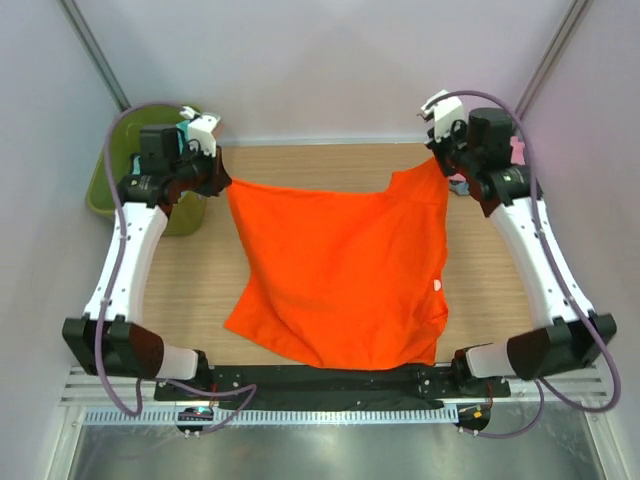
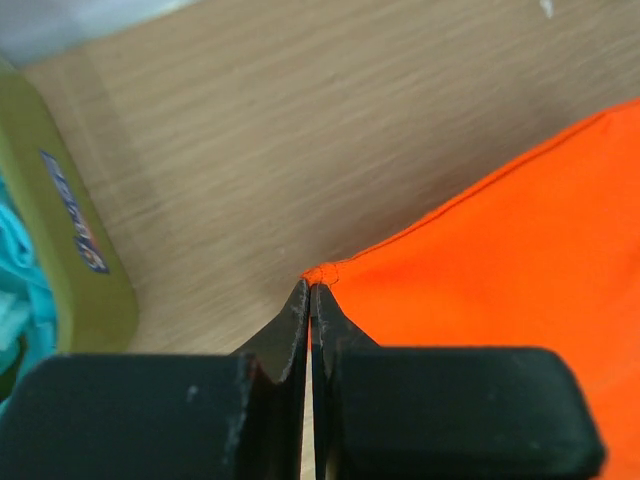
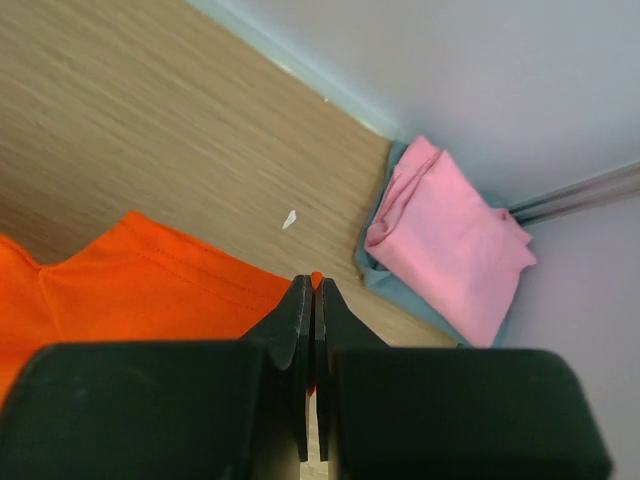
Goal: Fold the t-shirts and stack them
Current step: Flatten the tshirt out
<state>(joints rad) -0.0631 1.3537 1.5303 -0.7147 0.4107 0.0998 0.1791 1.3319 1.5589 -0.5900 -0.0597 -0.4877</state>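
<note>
A bright orange t-shirt (image 1: pixel 340 270) hangs stretched between both arms over the wooden table, its lower part draped toward the near edge. My left gripper (image 1: pixel 222 180) is shut on the shirt's far left corner (image 2: pixel 322 273). At the far right, my right gripper (image 1: pixel 440 160) is shut on the other far corner (image 3: pixel 316 281). A folded pink t-shirt (image 3: pixel 450 240) lies on a folded grey-blue one (image 3: pixel 375 270) at the back right, against the wall. Teal cloth (image 2: pixel 15 290) shows inside the bin.
An olive-green plastic bin (image 1: pixel 105 190) stands at the table's far left, right beside the left gripper; its rim (image 2: pixel 70 250) fills the left of the left wrist view. Walls close in the back and both sides. A small white scrap (image 3: pixel 289 218) lies on the table.
</note>
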